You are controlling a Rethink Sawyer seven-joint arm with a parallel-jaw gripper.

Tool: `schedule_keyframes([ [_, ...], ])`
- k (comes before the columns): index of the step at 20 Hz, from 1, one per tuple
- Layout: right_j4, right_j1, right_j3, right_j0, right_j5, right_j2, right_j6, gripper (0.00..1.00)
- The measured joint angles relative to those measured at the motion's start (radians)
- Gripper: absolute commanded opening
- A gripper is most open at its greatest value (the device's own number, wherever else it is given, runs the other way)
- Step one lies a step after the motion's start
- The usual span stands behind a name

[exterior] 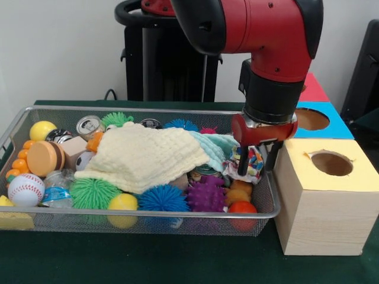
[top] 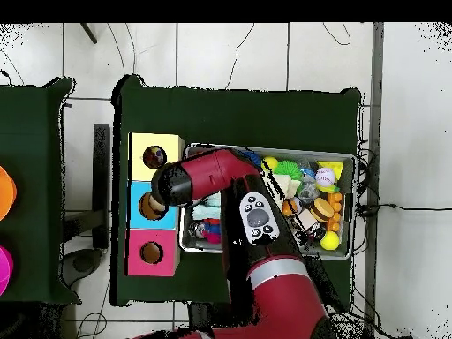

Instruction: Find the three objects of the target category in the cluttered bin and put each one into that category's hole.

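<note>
My gripper (exterior: 255,166) reaches down into the right end of the wire bin (exterior: 148,214), close to the wooden box. A speckled, many-coloured soft item (exterior: 253,161) sits right at the gripper, on top of the pile. Beside it lie a teal cloth (exterior: 216,145) and a large pale yellow cloth (exterior: 145,155). Three hole boxes stand to the right: a wooden one (exterior: 323,207), a blue one (exterior: 337,124) and a red one (exterior: 312,89). In the overhead view the arm hides the gripper; the teal cloth (top: 208,231) shows at the bin's left end.
The bin holds spiky balls in green (exterior: 95,192), blue (exterior: 163,198) and purple (exterior: 206,194), a baseball (exterior: 25,189), cans (exterior: 90,125), a burger toy (exterior: 44,158) and an orange ball (exterior: 241,207). The bin's right wall stands between the gripper and the wooden box.
</note>
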Motion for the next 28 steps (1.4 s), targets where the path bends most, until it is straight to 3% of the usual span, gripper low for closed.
schedule_keyframes([
  [16, 0.0, 0.007, -0.024, 0.034, 0.003, -0.073, 0.0, 1.0],
  [28, 0.03, 0.045, -0.024, 0.029, 0.008, -0.073, 0.0, 1.0],
])
